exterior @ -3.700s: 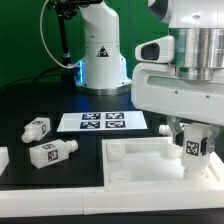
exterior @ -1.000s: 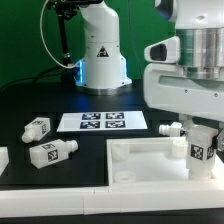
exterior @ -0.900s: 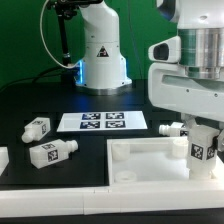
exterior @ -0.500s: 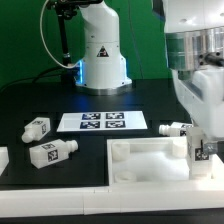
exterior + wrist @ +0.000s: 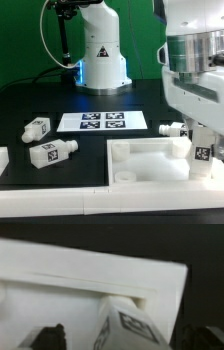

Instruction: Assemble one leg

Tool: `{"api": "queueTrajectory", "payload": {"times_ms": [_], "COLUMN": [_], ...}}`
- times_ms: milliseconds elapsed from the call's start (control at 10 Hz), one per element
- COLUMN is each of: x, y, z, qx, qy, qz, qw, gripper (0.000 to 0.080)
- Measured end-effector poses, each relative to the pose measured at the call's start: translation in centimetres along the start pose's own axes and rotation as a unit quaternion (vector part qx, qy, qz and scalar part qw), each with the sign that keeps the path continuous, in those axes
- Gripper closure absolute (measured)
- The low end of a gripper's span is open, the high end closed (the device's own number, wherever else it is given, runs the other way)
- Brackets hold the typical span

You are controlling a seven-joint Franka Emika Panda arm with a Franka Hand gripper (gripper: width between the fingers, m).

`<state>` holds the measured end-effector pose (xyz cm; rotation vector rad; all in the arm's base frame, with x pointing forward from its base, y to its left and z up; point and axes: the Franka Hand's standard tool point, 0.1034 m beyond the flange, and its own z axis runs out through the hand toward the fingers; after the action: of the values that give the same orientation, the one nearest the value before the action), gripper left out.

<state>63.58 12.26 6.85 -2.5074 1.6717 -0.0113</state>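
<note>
A white leg (image 5: 203,152) with a black-and-white tag stands upright in the near corner of the big white tray-like piece (image 5: 150,160), at the exterior view's right. My gripper (image 5: 201,137) hangs straight over it. In the wrist view the leg (image 5: 125,322) stands between my two dark fingertips (image 5: 50,336), with a gap showing on each side, so my gripper (image 5: 127,337) is open around it. Another leg (image 5: 175,128) lies on the table just behind the tray. Two more legs (image 5: 37,128) (image 5: 55,152) lie at the exterior view's left.
The marker board (image 5: 100,121) lies flat behind the tray. The arm's white base (image 5: 100,50) stands at the back. A white part (image 5: 3,158) pokes in at the left edge of the exterior view. The table is black.
My gripper has turned about its upright axis above the leg and shifted slightly. The leg has stayed upright in the tray's corner. The tray has shifted slightly to the right; the other parts have not moved.
</note>
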Motion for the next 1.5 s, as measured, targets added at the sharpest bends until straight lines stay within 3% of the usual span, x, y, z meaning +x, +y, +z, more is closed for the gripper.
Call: {"api": "queueTrajectory", "payload": {"times_ms": [100,500,700,800,1000,1100,1500], "x": [-0.2,0.3,1.0,1.0,1.0,1.0,0.9], "y": [0.0,0.1,-0.3,-0.2,-0.2,-0.2,-0.1], "z": [0.0,0.0,-0.3,-0.2,-0.2,-0.2,-0.1], "qx": [-0.001,-0.002,-0.009,-0.009,-0.009,-0.009,-0.006], "qy": [-0.001,0.001,0.014,0.013,0.014,0.014,0.017], "qz": [-0.078,-0.190,-0.329,-0.285,-0.269,-0.233,0.008], "qw": [0.997,0.982,0.944,0.959,0.963,0.972,1.000], "gripper": [0.0166,0.0151,0.0151,0.0151,0.0428,0.0514,0.0514]}}
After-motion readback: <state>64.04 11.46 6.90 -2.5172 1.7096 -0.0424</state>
